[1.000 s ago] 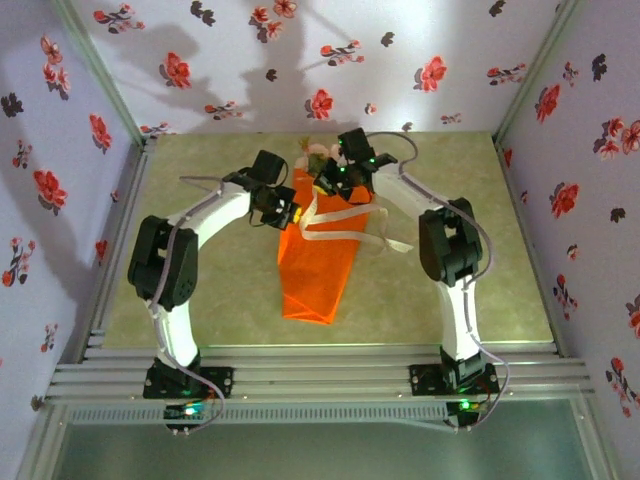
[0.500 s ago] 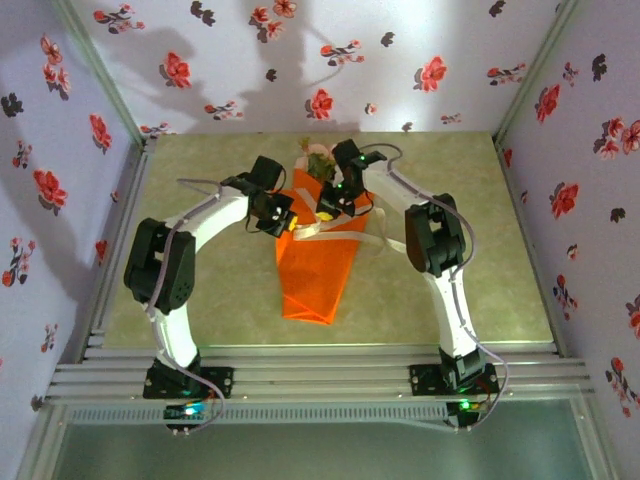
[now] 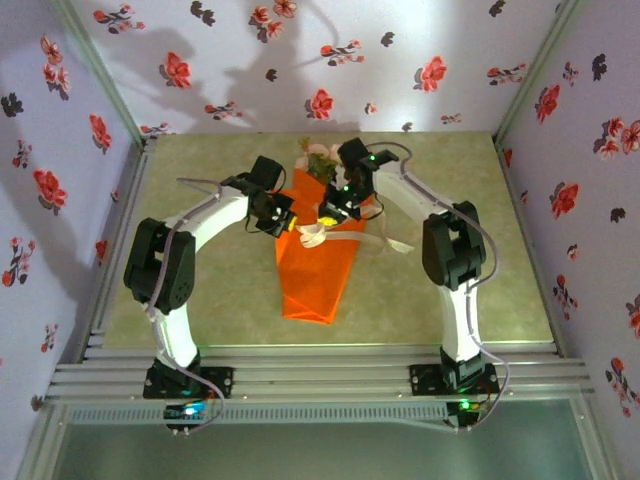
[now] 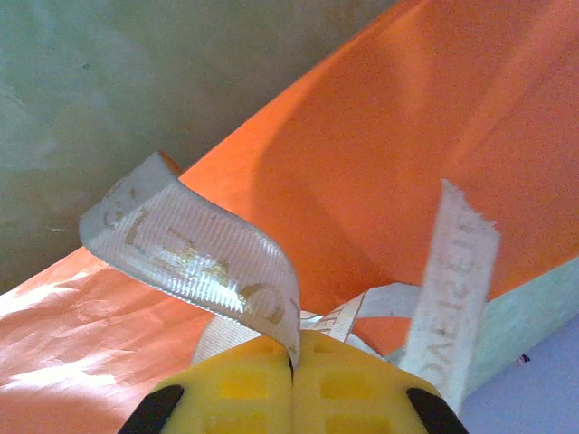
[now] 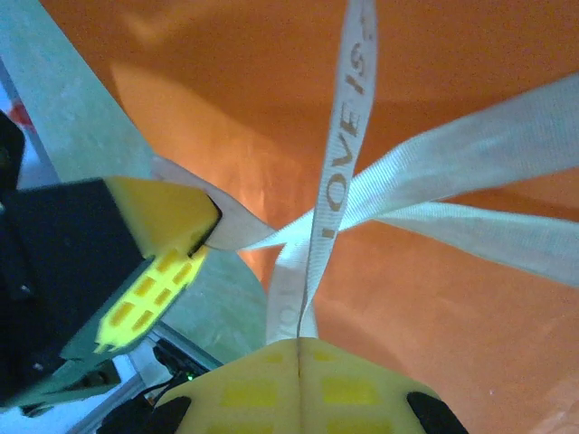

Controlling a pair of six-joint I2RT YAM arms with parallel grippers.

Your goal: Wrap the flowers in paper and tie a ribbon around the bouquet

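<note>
Your left hand [image 3: 289,223] and right hand [image 3: 326,214] each pinch the narrow cream-white ribbon [image 3: 316,238], either side of its crossing over the near-to-far orange paper bouquet [image 3: 312,285].

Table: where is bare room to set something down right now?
Bare table right of the right arm, out to the wall; a narrower strip left of the left arm. Crowded mid-table: left gripper and right gripper pinch the ribbon over the bouquet.
</note>
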